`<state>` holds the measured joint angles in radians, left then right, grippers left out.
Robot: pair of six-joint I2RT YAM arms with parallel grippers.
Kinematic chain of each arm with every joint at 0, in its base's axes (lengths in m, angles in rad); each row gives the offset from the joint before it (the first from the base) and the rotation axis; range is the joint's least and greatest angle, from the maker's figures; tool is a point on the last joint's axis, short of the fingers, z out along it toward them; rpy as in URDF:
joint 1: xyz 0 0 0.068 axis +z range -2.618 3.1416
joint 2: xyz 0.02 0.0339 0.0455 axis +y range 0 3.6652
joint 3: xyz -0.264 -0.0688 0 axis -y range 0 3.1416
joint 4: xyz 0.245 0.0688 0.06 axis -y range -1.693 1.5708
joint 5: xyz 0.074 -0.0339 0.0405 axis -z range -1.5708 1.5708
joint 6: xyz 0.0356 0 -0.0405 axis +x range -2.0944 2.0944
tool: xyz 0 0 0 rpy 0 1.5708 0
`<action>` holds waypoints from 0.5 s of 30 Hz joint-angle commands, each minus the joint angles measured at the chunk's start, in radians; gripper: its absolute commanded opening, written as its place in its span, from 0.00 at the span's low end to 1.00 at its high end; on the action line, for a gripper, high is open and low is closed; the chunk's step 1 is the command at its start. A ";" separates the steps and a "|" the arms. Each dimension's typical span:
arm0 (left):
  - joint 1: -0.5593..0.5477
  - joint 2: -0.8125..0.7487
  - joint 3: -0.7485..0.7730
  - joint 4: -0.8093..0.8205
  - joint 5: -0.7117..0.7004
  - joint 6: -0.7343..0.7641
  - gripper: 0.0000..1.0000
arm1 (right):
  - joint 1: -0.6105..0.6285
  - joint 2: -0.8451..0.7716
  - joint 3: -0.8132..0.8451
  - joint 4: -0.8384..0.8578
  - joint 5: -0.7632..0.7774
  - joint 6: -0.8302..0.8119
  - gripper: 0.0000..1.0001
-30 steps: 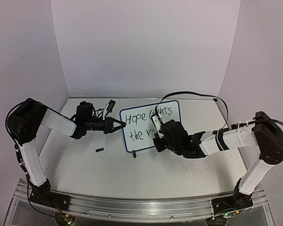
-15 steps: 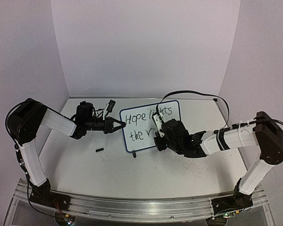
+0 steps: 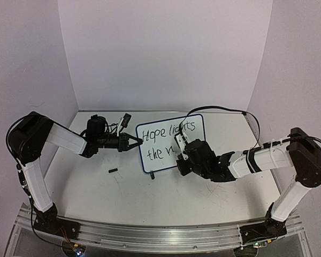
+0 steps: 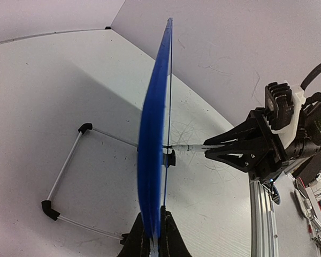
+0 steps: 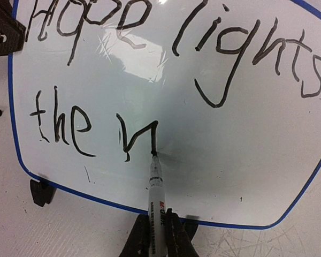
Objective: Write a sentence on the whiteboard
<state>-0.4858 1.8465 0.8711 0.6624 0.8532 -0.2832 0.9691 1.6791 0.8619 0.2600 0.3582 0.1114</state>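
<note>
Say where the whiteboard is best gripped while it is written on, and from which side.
Pinch the whiteboard by its thin left rim, coming in edge-on from the left, as the left gripper does. It stands propped on its wire stand, so the rim fits between the fingers, and the written face is left free for the marker in the right gripper.

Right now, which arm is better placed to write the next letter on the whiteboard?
Right. The right fingers hold the marker, tip on the whiteboard at the "n"; the left fingers clamp its edge.
</note>
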 commanded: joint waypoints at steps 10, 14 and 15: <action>-0.017 0.008 0.003 -0.100 -0.042 0.079 0.00 | -0.026 -0.042 0.081 -0.005 0.102 -0.041 0.00; -0.017 0.007 0.001 -0.101 -0.045 0.081 0.00 | -0.029 -0.054 0.077 -0.003 0.099 -0.044 0.00; -0.017 0.007 0.001 -0.101 -0.045 0.081 0.00 | -0.030 -0.063 0.068 -0.003 0.090 -0.043 0.00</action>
<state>-0.4858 1.8465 0.8711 0.6621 0.8530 -0.2823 0.9547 1.6671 0.9070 0.2430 0.4159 0.0786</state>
